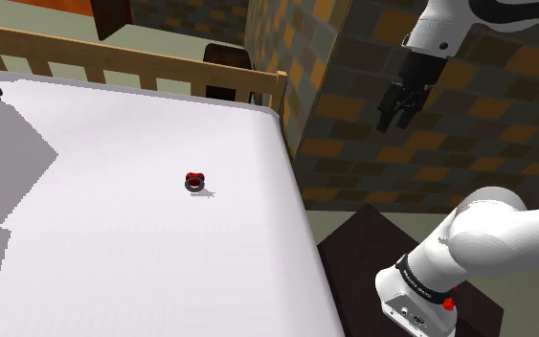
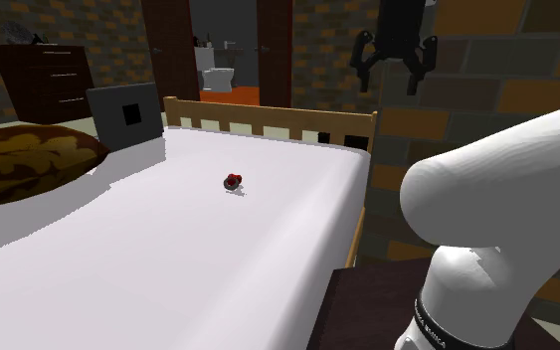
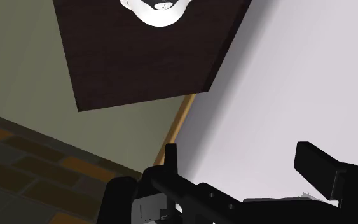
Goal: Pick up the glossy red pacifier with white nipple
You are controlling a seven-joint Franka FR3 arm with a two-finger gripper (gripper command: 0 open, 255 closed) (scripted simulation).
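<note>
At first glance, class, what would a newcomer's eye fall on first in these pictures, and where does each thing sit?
A small red pacifier stands out, alone near the middle of the wide white bed. The arm's black fingers hang open high beside the bed, in front of the brick wall, far from the pacifier.

A white bed (image 1: 162, 249) with a slatted wooden rail (image 2: 268, 111) at its far end stands beside a brown-and-orange brick wall (image 1: 353, 57) — at the second exterior view's left a brown patterned cushion (image 2: 19, 164) lies on it, a dark dresser (image 2: 54, 75) beyond.
</note>
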